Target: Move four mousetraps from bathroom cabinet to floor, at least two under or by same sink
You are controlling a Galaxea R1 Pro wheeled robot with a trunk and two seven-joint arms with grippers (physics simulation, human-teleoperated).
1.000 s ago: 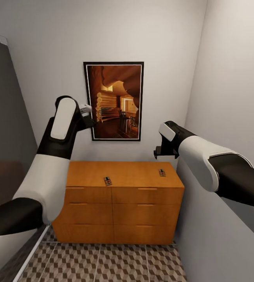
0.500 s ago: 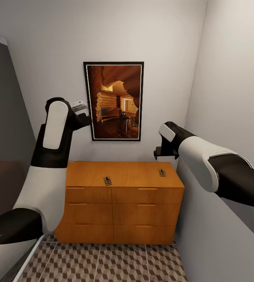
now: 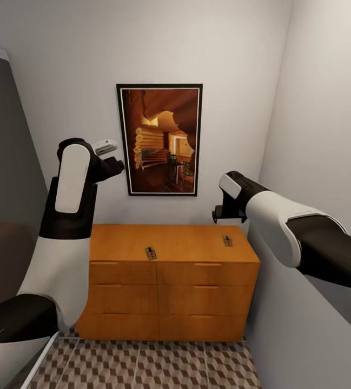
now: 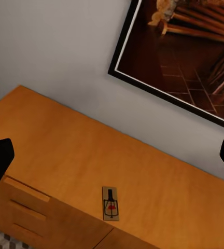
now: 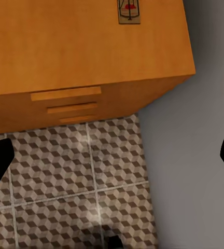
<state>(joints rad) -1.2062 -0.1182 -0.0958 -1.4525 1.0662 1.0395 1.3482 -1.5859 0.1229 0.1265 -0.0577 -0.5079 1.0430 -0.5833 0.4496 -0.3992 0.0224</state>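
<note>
Two mousetraps sitting on the cabinet top, under the painting. Both tools spread open, empty. Best bet: drop left tool straight down, pinch across the board.

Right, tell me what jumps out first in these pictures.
The orange-brown wooden cabinet stands against the back wall, with two mousetraps on its flat top: one near the front edge, one toward the right. Above it hangs a dark-framed picture of a log interior. Both arms are raised on either side, over the cube-patterned floor tiles.
</note>
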